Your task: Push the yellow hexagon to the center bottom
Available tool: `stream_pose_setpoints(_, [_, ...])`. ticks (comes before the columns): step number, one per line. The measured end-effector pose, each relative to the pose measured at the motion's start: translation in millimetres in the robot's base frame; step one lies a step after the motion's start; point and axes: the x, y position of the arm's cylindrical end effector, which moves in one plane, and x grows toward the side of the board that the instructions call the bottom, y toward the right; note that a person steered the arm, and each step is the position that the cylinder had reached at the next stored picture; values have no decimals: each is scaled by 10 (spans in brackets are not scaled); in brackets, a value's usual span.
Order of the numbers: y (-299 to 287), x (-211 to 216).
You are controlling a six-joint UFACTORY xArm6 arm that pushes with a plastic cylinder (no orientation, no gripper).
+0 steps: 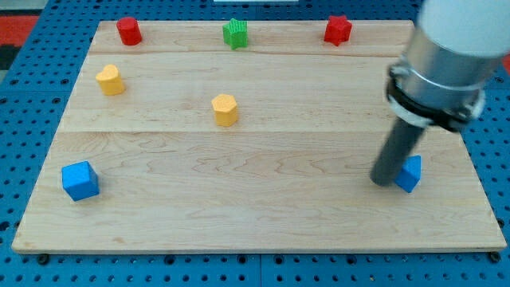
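Note:
The yellow hexagon (225, 109) stands a little left of the board's middle, in its upper half. My tip (385, 180) is far to the view's right and lower, against the left side of a small blue block (411, 174), which the rod partly hides. The tip is well apart from the yellow hexagon. A second yellow block (111, 80), with a more rounded shape, sits near the left edge.
A red block (127, 30), a green star (235, 33) and a red star (338, 30) line the board's top edge. A blue cube (80, 180) sits at the lower left. The arm's grey body (446, 64) hangs over the upper right.

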Motion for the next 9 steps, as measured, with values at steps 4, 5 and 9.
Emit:
stream_pose_setpoints(4, [-2134,-966])
stream_pose_setpoints(5, [-2322,-799])
stream_pose_setpoints(9, [-2598,-330])
